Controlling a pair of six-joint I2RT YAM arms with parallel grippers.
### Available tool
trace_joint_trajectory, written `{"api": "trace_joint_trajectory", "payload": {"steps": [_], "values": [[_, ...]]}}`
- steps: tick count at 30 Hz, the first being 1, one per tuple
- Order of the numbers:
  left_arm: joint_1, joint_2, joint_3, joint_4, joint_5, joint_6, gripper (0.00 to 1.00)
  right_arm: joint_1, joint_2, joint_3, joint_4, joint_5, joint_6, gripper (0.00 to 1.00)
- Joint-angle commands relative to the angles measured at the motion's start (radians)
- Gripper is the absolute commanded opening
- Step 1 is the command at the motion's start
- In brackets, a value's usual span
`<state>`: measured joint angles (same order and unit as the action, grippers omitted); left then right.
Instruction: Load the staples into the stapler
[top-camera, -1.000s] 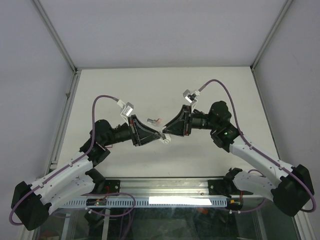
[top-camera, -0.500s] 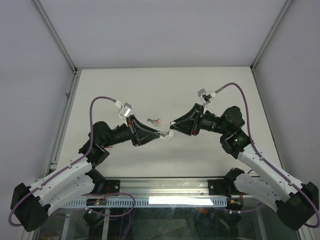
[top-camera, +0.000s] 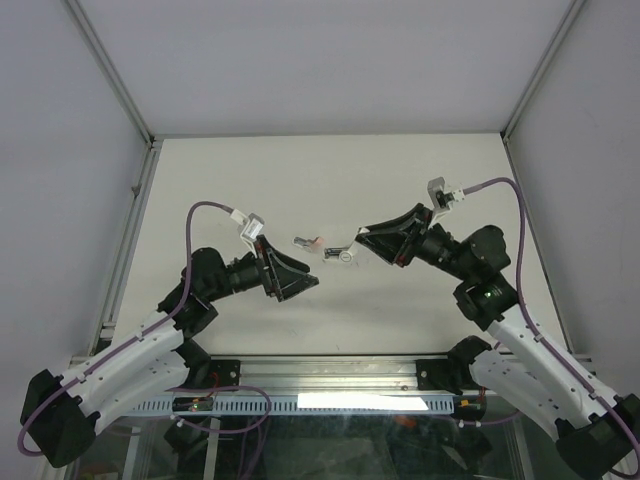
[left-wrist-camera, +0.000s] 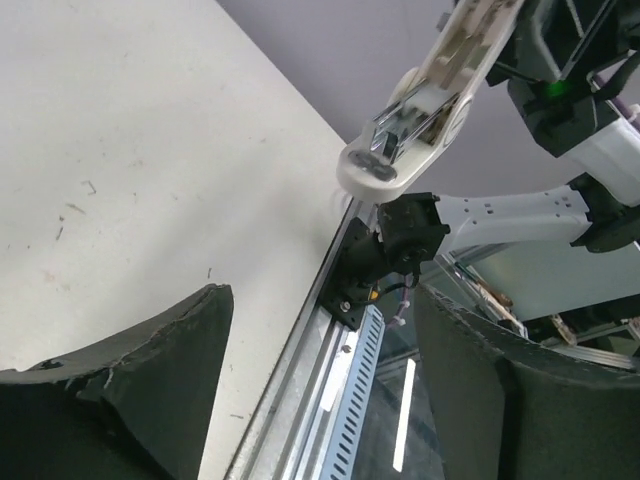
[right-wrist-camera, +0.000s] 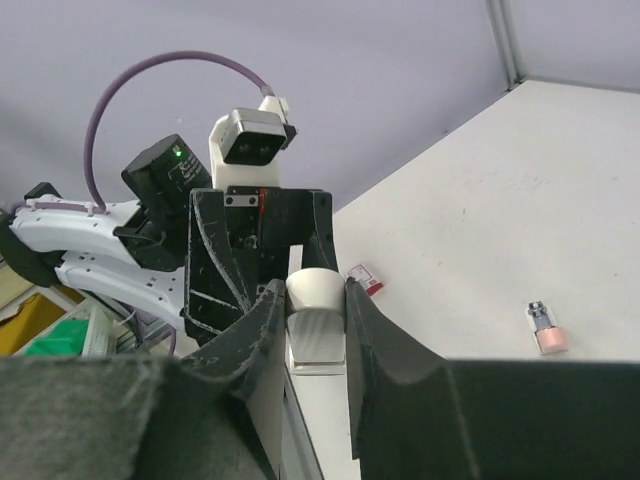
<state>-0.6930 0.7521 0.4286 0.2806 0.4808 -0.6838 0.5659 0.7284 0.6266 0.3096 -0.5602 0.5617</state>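
Note:
My right gripper (top-camera: 358, 241) is shut on the stapler (top-camera: 345, 254), a small white piece held above the table's middle. In the right wrist view the stapler's rounded white end (right-wrist-camera: 316, 318) sits pinched between the two dark fingers of my right gripper (right-wrist-camera: 315, 292). The left wrist view shows the stapler (left-wrist-camera: 425, 105) overhead, its open channel showing grey metal; I cannot tell whether that is the staples. My left gripper (top-camera: 304, 283) (left-wrist-camera: 320, 300) stands open and empty, a short way left of the stapler.
A small red-and-white box (top-camera: 310, 242) (right-wrist-camera: 362, 277) lies on the table below my left gripper. A little pink-and-grey piece (right-wrist-camera: 545, 330) lies farther along the table. The metal rail (left-wrist-camera: 340, 400) marks the near edge.
The grippers met at the stapler a second ago. Since then my left gripper has opened, while my right gripper has carried the stapler up and right.

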Motion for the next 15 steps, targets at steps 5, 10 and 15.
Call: {"api": "trace_joint_trajectory", "payload": {"steps": [5, 10, 15], "values": [[0.001, -0.058, 0.087, -0.099, -0.081, 0.034, 0.97, -0.002, -0.027, 0.001, -0.026, 0.123, -0.138, 0.0], [0.054, 0.038, 0.364, -0.464, -0.267, 0.152, 0.99, 0.014, -0.006, -0.062, -0.005, 0.178, -0.239, 0.0], [0.331, 0.169, 0.488, -0.575, -0.091, 0.213, 0.99, 0.14, 0.065, -0.103, 0.083, 0.312, -0.331, 0.0]]}}
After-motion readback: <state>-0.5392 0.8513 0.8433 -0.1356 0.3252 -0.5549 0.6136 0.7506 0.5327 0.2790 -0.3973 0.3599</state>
